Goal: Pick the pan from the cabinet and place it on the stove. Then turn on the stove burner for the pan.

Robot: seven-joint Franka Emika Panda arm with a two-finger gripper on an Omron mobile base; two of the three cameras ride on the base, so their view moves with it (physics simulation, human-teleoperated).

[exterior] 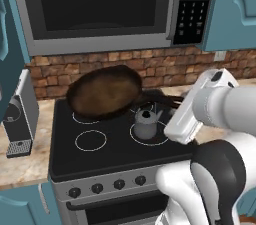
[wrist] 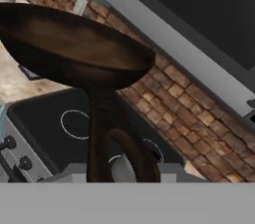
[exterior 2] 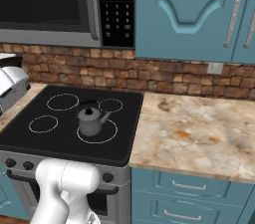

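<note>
The pan [exterior: 105,91] hangs tilted above the back left burner of the stove [exterior: 115,151], its brownish face towards the camera. Its black handle [exterior: 160,101] runs right to my gripper [exterior: 182,104], which is shut on it and mostly hidden behind the white hand. In the hand view the pan [wrist: 74,49] looms close and its handle [wrist: 102,133] runs down to the bottom edge. Below it lie the white burner rings of the stove [wrist: 50,123]. The teal cabinet [exterior 2: 191,14] hangs at the upper right with its doors shut.
A small grey kettle [exterior: 146,124] stands on the front right burner, just under the handle. The microwave [exterior: 100,9] sits above the cooktop. Black knobs [exterior: 107,186] line the stove front. A coffee machine [exterior: 20,119] stands to the left, and marble counter [exterior 2: 199,128] lies to the right.
</note>
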